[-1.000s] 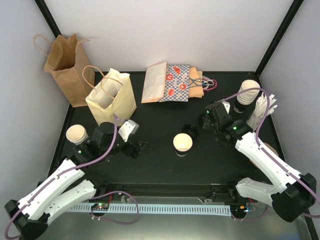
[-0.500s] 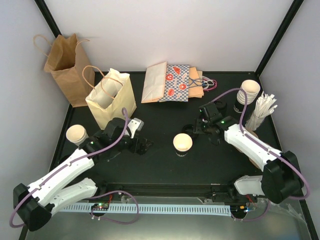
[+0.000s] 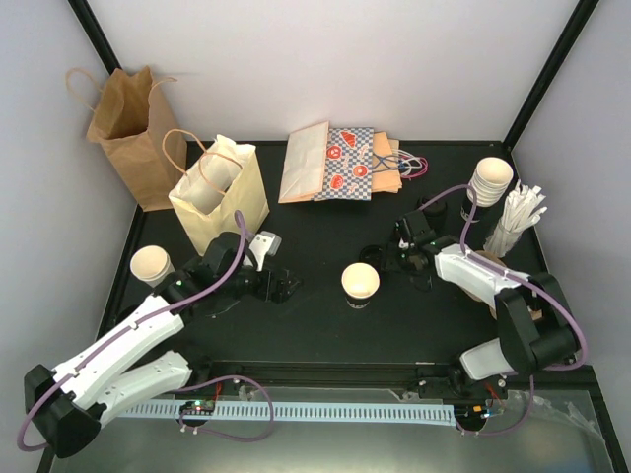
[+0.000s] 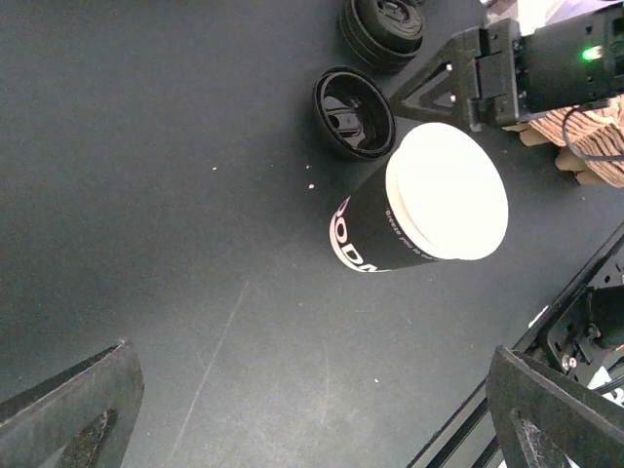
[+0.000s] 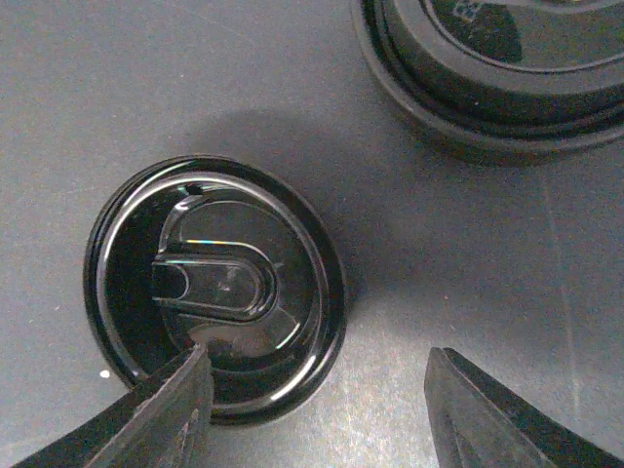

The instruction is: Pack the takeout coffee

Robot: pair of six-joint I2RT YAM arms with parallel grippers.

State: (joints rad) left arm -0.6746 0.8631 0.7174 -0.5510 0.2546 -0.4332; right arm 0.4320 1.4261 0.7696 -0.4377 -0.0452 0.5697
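Table (image 3: pixel 325 330): black top; bags along the far side, cups nearer the arms
Brown bag (image 3: pixel 126 138): upright at the far left, mouth open
Cream bag (image 3: pixel 222 197): upright just beside the brown bag; handled, white paper inside
Flat bags (image 3: pixel 335 163): lying stacked at far centre
Left gripper (image 3: pixel 281 286): fingers (image 4: pixel 68 409) wide apart, holding nothing; well above the table, left of the centre cup
Right gripper (image 3: pixel 380 254): fingers (image 5: pixel 166 409) apart, clamped on nothing; 1 fingertip sits over the loose lid's rim
Cup stack (image 3: pixel 490 182): upright at far right, beside white sticks (image 3: pixel 518 212)
Centre cup (image 3: pixel 360 284): upright, uncovered, black-sided, mid-table between both grippers; outside every bag
Left cup (image 3: pixel 152 264): upright at the left edge
Lid stack (image 5: pixel 497 68): black, just beyond the loose lid
Loose lid (image 5: pixel 214 327): black, flat on the table, near the centre cup
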